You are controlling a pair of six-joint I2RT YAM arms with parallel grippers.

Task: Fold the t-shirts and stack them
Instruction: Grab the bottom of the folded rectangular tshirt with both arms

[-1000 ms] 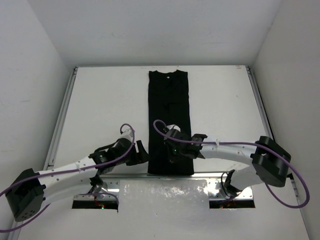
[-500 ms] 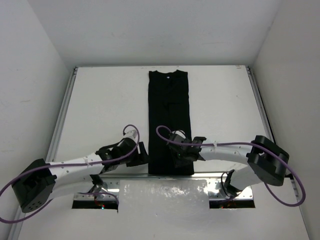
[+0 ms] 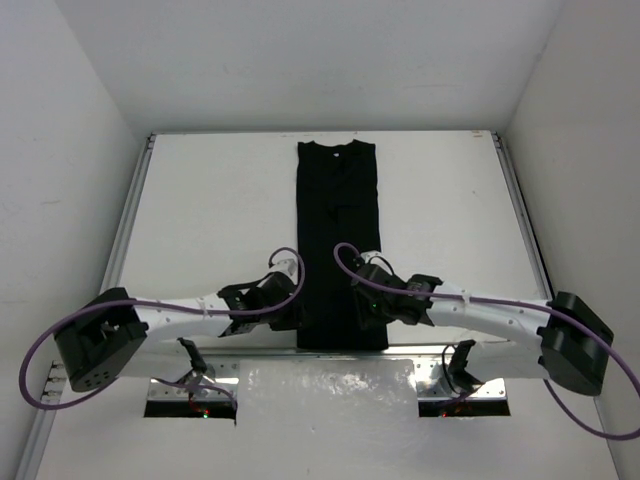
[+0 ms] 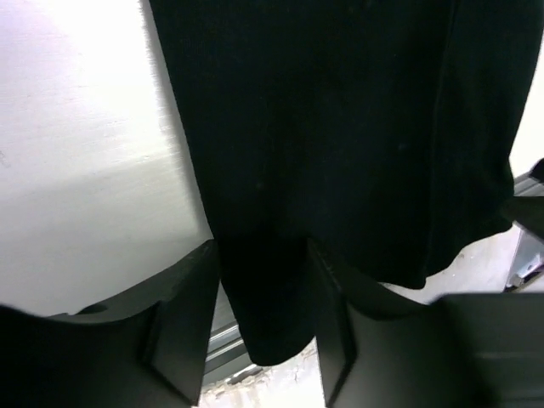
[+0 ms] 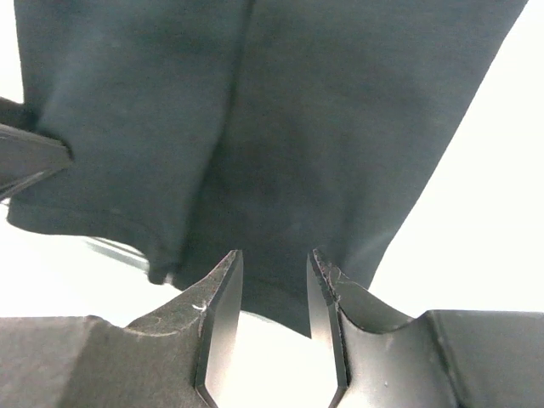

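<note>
The black t-shirt (image 3: pixel 338 230) lies as a long narrow strip on the white table, collar at the far end. My left gripper (image 3: pixel 292 318) is at its near left corner. In the left wrist view that hem corner (image 4: pixel 268 323) hangs between the fingers of the left gripper (image 4: pixel 262 246), whose jaws stand apart around it. My right gripper (image 3: pixel 368 315) is over the near right part of the hem. In the right wrist view the right gripper (image 5: pixel 274 255) is open, its fingertips (image 5: pixel 228 272) straddle the hem edge of the t-shirt (image 5: pixel 297 127), and bare table shows between them.
Metal rails run along the table's left side (image 3: pixel 125 230) and right side (image 3: pixel 520 220). A strip of clear plastic sheet (image 3: pixel 330 385) lies along the near edge between the arm bases. White walls close in the table on three sides.
The left gripper has slid right onto the shirt's near left corner and its jaws have narrowed. The right gripper has opened and shifted slightly right along the hem.
</note>
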